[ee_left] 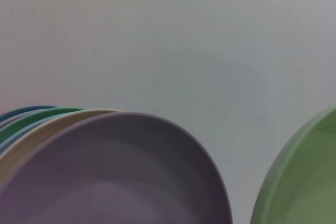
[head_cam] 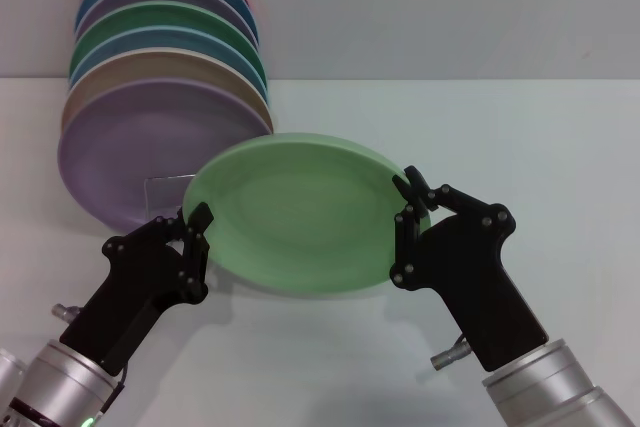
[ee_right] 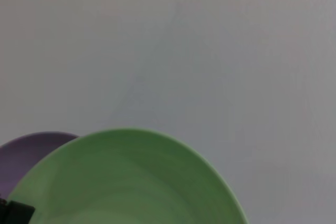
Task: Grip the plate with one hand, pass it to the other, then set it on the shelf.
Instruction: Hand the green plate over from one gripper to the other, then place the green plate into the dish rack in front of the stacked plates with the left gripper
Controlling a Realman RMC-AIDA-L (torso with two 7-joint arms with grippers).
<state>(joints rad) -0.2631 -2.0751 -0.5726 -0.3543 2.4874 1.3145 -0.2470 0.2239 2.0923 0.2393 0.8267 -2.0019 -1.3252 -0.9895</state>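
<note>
Pale-green plate [head_cam: 300,212] btwn both pincers, left pincer [head_cam: 197,230] & right pincer [head_cam: 408,202] each clamped on rim.

The light green plate [head_cam: 300,212] looks like matt plastic or melamine, smooth, with only a soft sheen across its face. The lilac plate [head_cam: 150,147] at the front of the rack has the same dull, smooth finish. The metal wire stand [head_cam: 168,187] is thin and shiny. Both the left end effector [head_cam: 197,232] and the right end effector [head_cam: 408,209] are matt black with small bright screws, on brushed silver metal wrists. The counter [head_cam: 540,147] is plain matt white.
</note>
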